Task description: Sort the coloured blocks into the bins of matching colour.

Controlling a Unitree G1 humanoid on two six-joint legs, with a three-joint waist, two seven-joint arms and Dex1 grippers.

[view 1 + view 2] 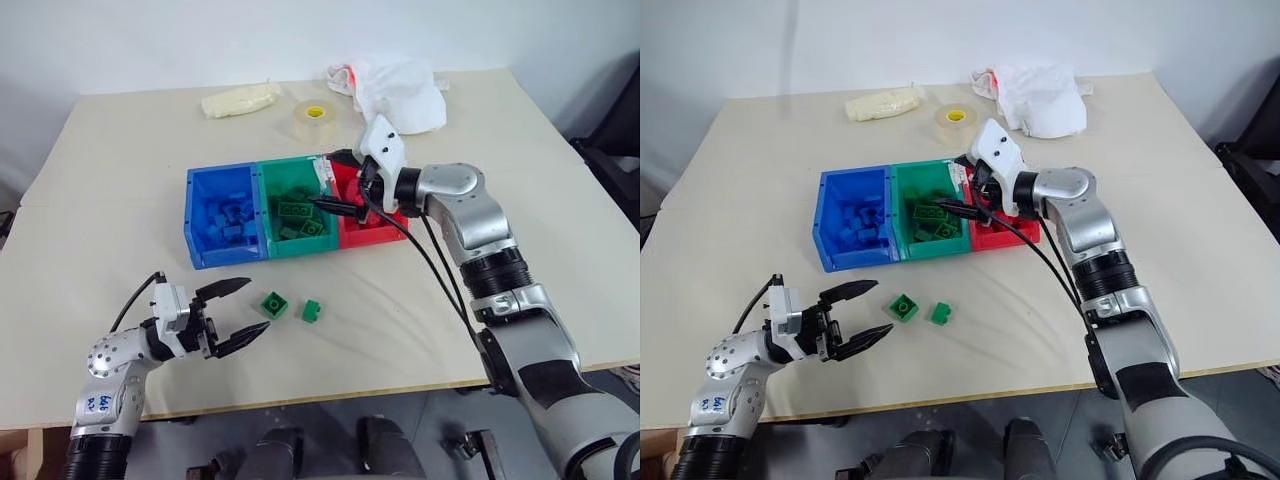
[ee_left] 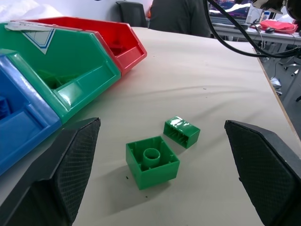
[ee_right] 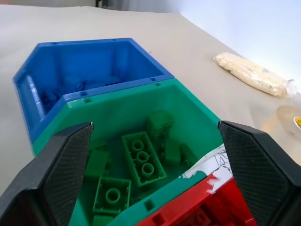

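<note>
Your left claw (image 1: 238,312) gapes empty beside two green blocks (image 1: 274,304) on the table near the green bin (image 1: 268,215), while the right claw (image 1: 344,183) hangs open over it; light, stiff and slick, so pinch each block across its flat sides.

My two arms are silver-grey metal with black ribbed joint sleeves. Each gripper, left gripper (image 1: 240,312) and right gripper (image 1: 338,182), has two black pointed fingers with cross-hatched pads (image 2: 73,162). White wrist housings, black cables, blue handwriting on my left forearm.
</note>
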